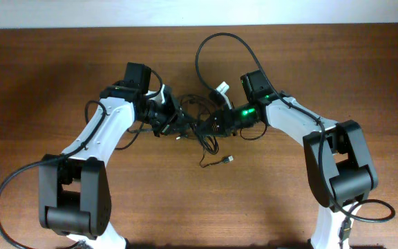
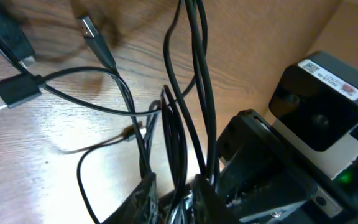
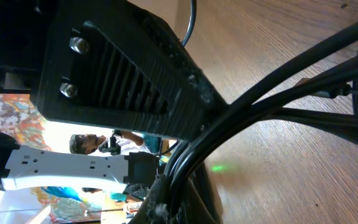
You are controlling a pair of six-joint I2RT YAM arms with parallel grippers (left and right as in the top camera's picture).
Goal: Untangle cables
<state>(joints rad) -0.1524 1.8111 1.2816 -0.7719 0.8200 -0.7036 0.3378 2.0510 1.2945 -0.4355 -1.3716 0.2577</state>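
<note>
The cables (image 1: 204, 135) are found knotted on the table (image 1: 47, 69); a bundle is pinched by the right pincer (image 3: 171, 190), strands by the left pincer (image 2: 176, 200). Untangling is judged barely begun.

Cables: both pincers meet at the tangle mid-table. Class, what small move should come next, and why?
Probably ease the right pincer rightward, away from the left pincer. It is shut on a bundle of cables, strands also run between the left one's fingers, and both sit close together, so parting the pincers should loosen the cables.
</note>
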